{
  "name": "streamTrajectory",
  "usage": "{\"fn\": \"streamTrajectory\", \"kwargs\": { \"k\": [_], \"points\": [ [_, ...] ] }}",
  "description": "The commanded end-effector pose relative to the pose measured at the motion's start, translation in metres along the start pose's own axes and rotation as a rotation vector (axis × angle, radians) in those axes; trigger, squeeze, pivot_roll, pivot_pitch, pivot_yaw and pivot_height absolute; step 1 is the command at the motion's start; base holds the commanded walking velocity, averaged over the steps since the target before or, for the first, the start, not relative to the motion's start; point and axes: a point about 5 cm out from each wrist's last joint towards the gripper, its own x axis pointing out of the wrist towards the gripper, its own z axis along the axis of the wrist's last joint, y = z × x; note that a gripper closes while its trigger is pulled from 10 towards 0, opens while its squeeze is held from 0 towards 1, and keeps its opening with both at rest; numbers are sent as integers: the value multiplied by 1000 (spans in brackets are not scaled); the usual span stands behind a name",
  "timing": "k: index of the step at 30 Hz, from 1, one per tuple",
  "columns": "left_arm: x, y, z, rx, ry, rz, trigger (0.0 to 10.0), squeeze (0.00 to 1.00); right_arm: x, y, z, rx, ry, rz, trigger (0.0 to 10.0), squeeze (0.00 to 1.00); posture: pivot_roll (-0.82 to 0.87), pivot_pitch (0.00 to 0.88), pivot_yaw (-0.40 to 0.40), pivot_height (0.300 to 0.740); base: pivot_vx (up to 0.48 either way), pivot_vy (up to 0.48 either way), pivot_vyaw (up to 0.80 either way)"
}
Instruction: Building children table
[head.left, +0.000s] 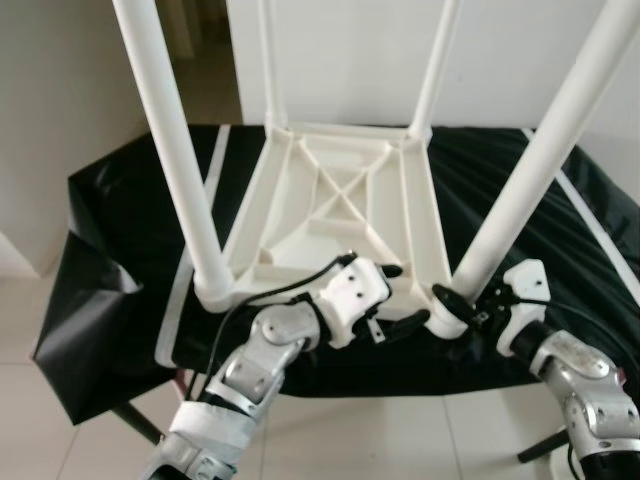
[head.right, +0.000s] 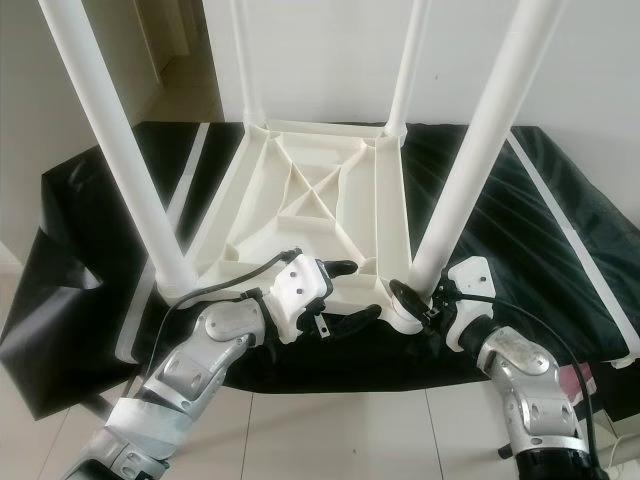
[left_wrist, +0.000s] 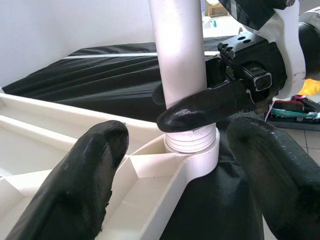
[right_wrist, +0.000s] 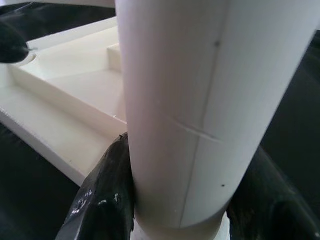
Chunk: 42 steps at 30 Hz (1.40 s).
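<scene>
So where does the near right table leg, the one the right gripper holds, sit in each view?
Left eye view: leg slants from top right down to the near right corner socket.
Right eye view: leg, right of centre, same socket.
Left wrist view: leg stands upright at top centre.
Right wrist view: leg close up, centre.
Shared landmark: right gripper clamped at its base.
</scene>
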Motion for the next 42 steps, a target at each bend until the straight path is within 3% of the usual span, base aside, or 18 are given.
{"fn": "streamTrajectory", "kwargs": {
  "k": [1,9,16,17,21,22,25,27,42],
  "points": [
    [2,-3,3,14,-8,-68,10000,0,0,5,-7,22,35,10,10000,0,-65,0,-21,740,0,0,0],
    [6,2,1,27,13,-4,10000,0,9,15,-8,48,46,-292,10000,0,-72,0,-24,740,0,0,0],
    [6,4,0,17,22,19,10000,0,11,22,-8,91,46,-415,10000,0,-69,0,-26,740,0,0,0],
    [6,5,-1,15,34,40,10000,0,13,27,-8,125,45,-516,10000,0,-65,0,-29,740,0,0,0],
    [5,6,-2,18,39,53,10000,0,13,30,-10,156,53,-605,10000,0,-65,0,-29,740,0,0,0],
    [6,8,-2,19,43,80,10000,0,15,39,-14,204,70,-713,10000,0,-54,1,-36,740,0,0,0],
    [7,9,-2,20,44,92,10000,0,18,50,-15,236,74,-746,10000,0,-53,1,-36,740,0,0,0],
    [7,8,-2,23,41,92,10000,0,24,60,-12,233,69,-702,10000,0,-53,0,-36,740,0,0,0],
    [7,12,0,54,40,108,10000,0,24,56,-4,207,54,-729,10000,0,-50,0,-38,740,0,0,0]
  ]
}}
